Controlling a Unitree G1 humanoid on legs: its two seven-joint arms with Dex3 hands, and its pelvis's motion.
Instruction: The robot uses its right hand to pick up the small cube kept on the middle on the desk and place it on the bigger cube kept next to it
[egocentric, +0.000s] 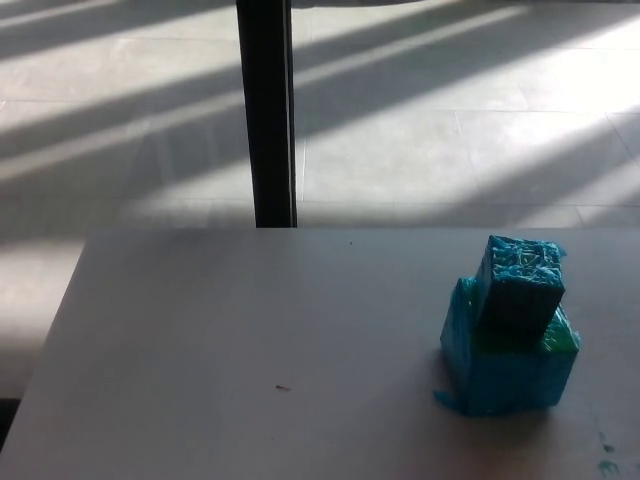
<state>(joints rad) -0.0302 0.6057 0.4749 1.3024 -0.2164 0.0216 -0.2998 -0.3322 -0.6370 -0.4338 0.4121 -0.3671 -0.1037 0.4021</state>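
**Head view: stacked cubes, lower right of frame**

Item 1: small cube (520, 285), blue-wrapped with a crinkled top. You will find it resting on the bigger cube (508, 365), touching it, set toward the back of that cube's top face and turned a little against its edges.

Item 2: bigger cube, same blue wrap, with a strip of green showing at its upper right edge. It stands on the tabletop (250, 340) in the lower right of the frame.

Item 3: tabletop, pale grey, filling the lower half of the frame. You can make out a tiny dark speck left of centre and faint teal marks at the lower right corner.

Item 4: dark vertical post (266, 110), upper centre-left, behind the far edge of the tabletop.

Item 5: tiled floor (450, 110), crossed by slanting sun bands.

Robot hand, left and right: neither appears in frame, so you cannot tell whether the fingers are spread or pressed together.
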